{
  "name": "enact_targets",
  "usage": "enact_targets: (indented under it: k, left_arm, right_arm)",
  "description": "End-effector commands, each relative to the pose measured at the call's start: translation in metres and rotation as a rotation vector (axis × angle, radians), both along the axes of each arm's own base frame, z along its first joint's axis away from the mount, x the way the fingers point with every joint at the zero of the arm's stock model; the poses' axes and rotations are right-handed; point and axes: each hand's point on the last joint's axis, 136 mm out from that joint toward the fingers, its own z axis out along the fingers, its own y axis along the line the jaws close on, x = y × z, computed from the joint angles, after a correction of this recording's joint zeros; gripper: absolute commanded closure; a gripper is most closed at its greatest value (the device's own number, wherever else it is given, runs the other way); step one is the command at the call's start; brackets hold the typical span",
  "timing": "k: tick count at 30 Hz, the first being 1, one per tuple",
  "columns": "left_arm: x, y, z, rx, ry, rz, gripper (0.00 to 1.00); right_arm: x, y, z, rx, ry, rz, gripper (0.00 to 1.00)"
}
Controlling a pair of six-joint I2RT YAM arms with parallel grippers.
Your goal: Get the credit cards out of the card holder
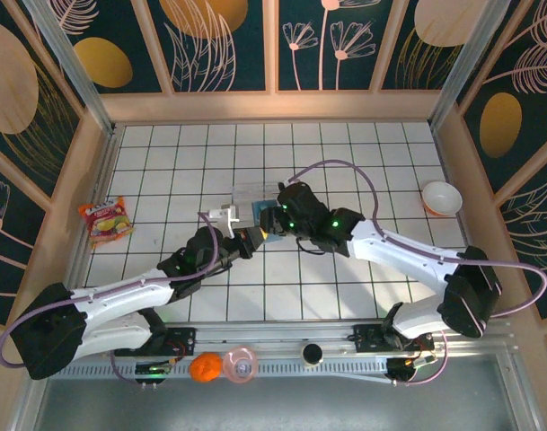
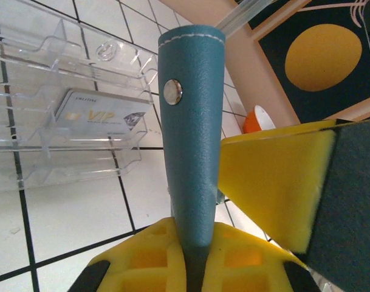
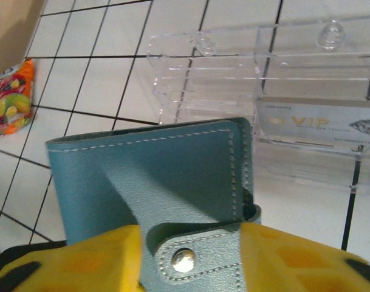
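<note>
We see the two arms meet over the middle of the white tiled table (image 1: pixel 363 144), with the card holder (image 2: pixel 191 140) between them. The left gripper (image 2: pixel 194 246) is pressed together on it. Its yellow fingers (image 2: pixel 148 252) clamp the lower edge of the teal leather, and the holder rises straight out of the grip, narrow edge toward the wrist camera, with a silver snap stud (image 2: pixel 172 90) on its side.

From the right wrist view, the right gripper (image 3: pixel 191 258) comes at the same holder from the other side. Its yellow fingers (image 3: pixel 81 261) stand part way apart, one on either side of the clasp strap, which lies in the gap with its stud showing. We cannot tell whether the pads actually press the strap or only flank it. The stitched teal cover spreads out above that strap and looks folded shut.

Just beyond the holder lies a clear plastic tray (image 3: pixel 209 67). One credit card (image 2: pixel 99 115) leans upright in a slot of it, pale grey with "VIP" in gold lettering. We make out no card edge showing from the holder itself.

A bright snack packet (image 1: pixel 106 221) lies at the left edge of the table, well apart from the arms. A white bowl (image 1: pixel 441 197) with an orange outside sits near the right edge.
</note>
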Motion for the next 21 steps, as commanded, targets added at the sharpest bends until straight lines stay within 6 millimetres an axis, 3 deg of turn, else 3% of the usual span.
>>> enact_targets:
  k: [1,5,11,21]
  left_arm:
    - [0.003,-0.001,0.038,-0.075,-0.084,0.015,1.0]
    - [0.004,0.004,0.041,-0.076,-0.092,0.036,1.0]
    - [0.003,0.005,0.044,-0.087,-0.092,0.036,1.0]
    - [-0.003,0.015,0.04,-0.077,-0.087,0.045,1.0]
  right_arm:
    - [0.001,-0.015,-0.012,-0.097,0.007,-0.043,0.65]
    - [0.001,-0.023,-0.016,-0.125,0.003,-0.062,0.82]
    - [0.001,-0.025,-0.015,-0.123,-0.009,-0.058,1.0]
    - [0.003,-0.046,-0.013,-0.039,-0.02,-0.07,1.0]
